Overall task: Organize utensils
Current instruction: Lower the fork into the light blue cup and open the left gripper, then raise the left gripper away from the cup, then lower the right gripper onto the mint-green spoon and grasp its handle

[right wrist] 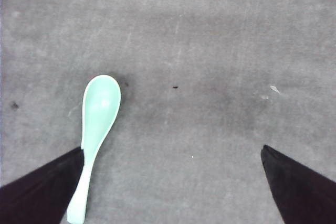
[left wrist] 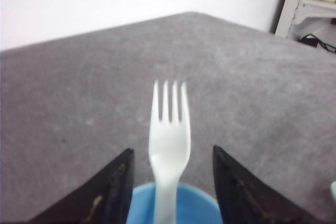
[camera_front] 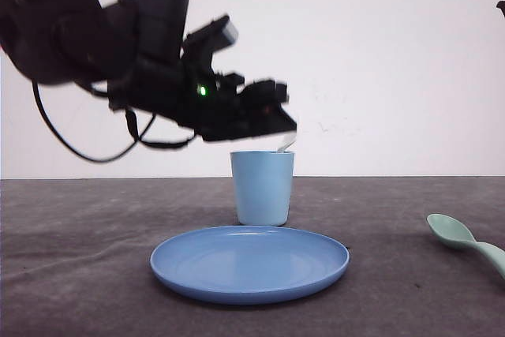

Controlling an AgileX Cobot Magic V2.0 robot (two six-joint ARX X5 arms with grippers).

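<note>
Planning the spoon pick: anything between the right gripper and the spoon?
Nothing visible. The spoon lies alone on bare table, its handle by one finger of the open right gripper.

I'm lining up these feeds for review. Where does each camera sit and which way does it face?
Front: level with the table, facing forward at the cup, plate and left arm.
Left wrist: above the cup, fork between its open fingers.
Right wrist: looking down at the spoon, fingers apart.
Shared: front and left wrist show the cup; front and right wrist the spoon.
</note>
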